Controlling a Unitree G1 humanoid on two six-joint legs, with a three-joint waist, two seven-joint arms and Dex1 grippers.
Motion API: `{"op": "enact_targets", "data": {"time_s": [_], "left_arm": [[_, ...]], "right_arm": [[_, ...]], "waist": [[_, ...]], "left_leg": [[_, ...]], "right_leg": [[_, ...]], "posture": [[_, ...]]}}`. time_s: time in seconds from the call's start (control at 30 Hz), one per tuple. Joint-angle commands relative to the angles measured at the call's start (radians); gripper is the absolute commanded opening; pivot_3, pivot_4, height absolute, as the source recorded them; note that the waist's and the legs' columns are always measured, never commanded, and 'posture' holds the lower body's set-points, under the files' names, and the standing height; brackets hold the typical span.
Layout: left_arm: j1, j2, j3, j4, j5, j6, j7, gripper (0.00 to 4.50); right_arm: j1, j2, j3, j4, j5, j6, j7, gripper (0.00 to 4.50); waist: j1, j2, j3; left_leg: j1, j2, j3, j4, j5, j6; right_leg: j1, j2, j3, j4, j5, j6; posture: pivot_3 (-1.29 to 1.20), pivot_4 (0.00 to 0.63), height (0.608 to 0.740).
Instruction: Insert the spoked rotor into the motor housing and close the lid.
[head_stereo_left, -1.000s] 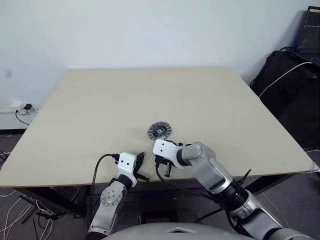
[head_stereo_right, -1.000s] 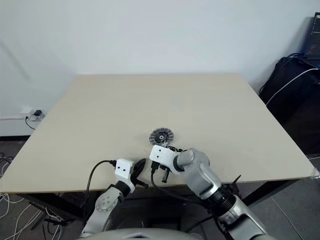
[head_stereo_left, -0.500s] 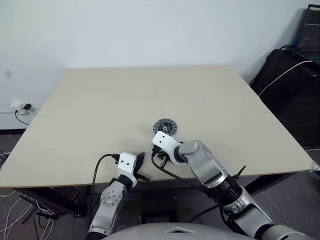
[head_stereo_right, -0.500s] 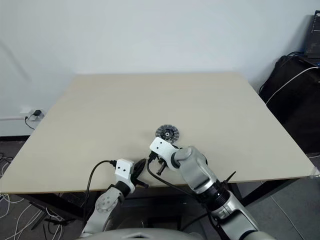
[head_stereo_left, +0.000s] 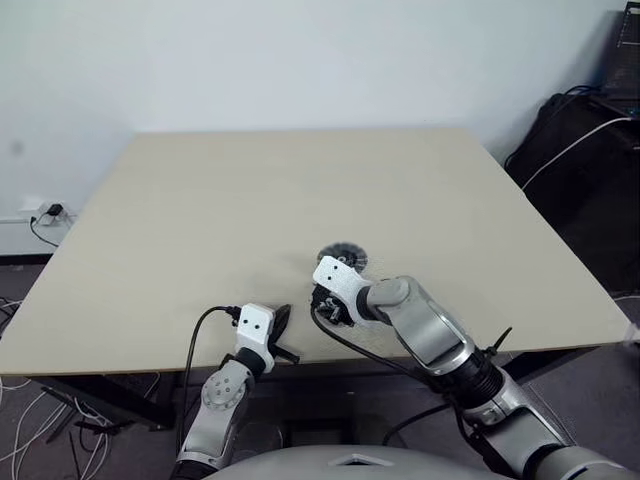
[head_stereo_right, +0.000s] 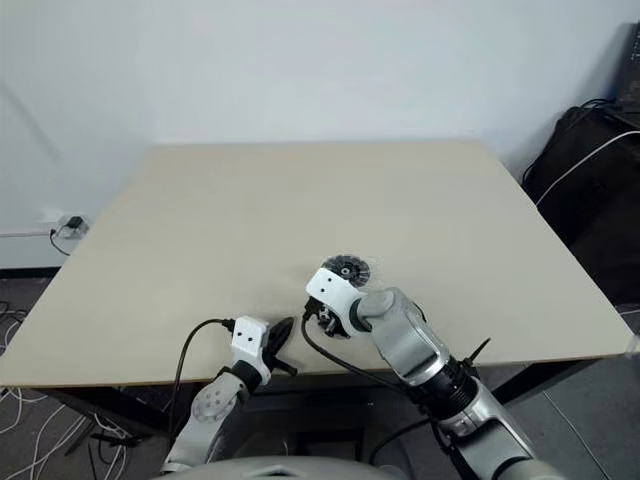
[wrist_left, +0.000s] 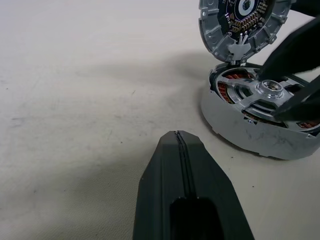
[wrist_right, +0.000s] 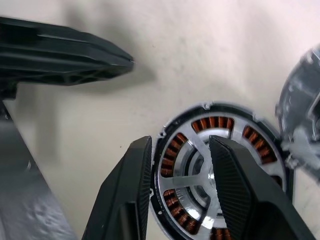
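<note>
**Rotor seated, lid still up**

Beige table (head_stereo_left: 300, 200) carries the housing (wrist_left: 255, 120) near its front edge, spoked rotor (wrist_right: 200, 170) already inside over the copper windings. Hinged lid (wrist_left: 240, 22) stands raised behind the housing. Right gripper (wrist_right: 181, 165) hovers over the housing, fingers parted, empty; left gripper (wrist_left: 181, 145) sits beside the housing, closed, empty. Closing the lid remains.

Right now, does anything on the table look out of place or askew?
Nothing looks damaged or spilled. The one odd thing is the round silver-grey metal lid: it stands up on edge at the rim of the low round motor housing with copper-coloured windings, not closed over it. The spoked rotor already sits inside.
</note>
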Motion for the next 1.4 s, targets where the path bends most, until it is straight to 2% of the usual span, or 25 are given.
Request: {"op": "enact_targets", "data": {"time_s": [0.03,0.27,0.43,0.97,1.07,1.2,1.4], "left_arm": [[-0.016,-0.005,0.006,-0.002,-0.008,-0.025,-0.003,0.0],[-0.016,-0.005,0.005,-0.007,-0.007,-0.023,-0.003,0.0],[-0.016,-0.005,0.006,-0.011,-0.007,-0.021,-0.002,0.0],[-0.013,-0.013,0.006,-0.028,-0.012,-0.019,0.005,0.0],[-0.009,-0.014,0.006,-0.035,-0.013,-0.017,0.008,0.0],[-0.005,-0.015,0.006,-0.042,-0.014,-0.016,0.012,0.0],[-0.002,-0.014,0.005,-0.055,-0.017,-0.011,0.011,0.0]], "right_arm": [[-0.032,-0.067,0.029,-0.06,0.017,-0.12,0.058,1.94],[-0.066,-0.25,0.137,-0.042,-0.046,-0.327,0.178,1.94],[-0.086,-0.322,0.192,-0.016,-0.114,-0.444,0.239,1.94],[-0.098,-0.274,0.184,0.133,-0.236,-0.569,0.291,1.94],[-0.1,-0.271,0.18,0.146,-0.25,-0.574,0.297,1.36],[-0.093,-0.257,0.166,0.155,-0.263,-0.57,0.29,0.12],[-0.082,-0.238,0.149,0.155,-0.271,-0.54,0.285,0.1]], "waist": [[0.0,0.0,0.0],[0.003,-0.001,0.001],[0.006,-0.002,0.001],[0.023,-0.003,0.002],[0.023,-0.003,0.002],[0.02,-0.003,0.002],[0.019,-0.003,0.002]], "left_leg": [[0.0,0.0,0.0,0.0,0.0,0.0],[0.0,0.0,-0.001,0.0,0.0,0.0],[0.0,0.0,-0.001,0.0,0.001,0.001],[0.0,0.0,-0.001,0.0,0.002,0.004],[0.0,0.0,-0.001,0.0,0.002,0.004],[0.001,0.0,-0.001,0.001,0.003,0.004],[0.001,0.0,-0.001,0.001,0.003,0.003]], "right_leg": [[0.0,0.0,0.0,0.0,0.0,0.0],[0.001,0.0,-0.001,-0.001,0.0,0.0],[0.001,0.0,-0.001,-0.001,0.0,0.0],[0.001,0.0,-0.001,-0.001,0.0,0.0],[0.001,0.0,-0.001,-0.001,0.0,0.0],[0.002,0.0,-0.001,0.0,0.0,0.0],[0.002,0.0,-0.001,0.001,0.0,0.0]], "posture": [[0.0,0.0,0.74],[0.0,0.0,0.74],[0.0,0.0,0.74],[0.0,0.0,0.74],[0.0,0.0,0.74],[0.0,0.0,0.74],[0.0,0.0,0.74]]}}
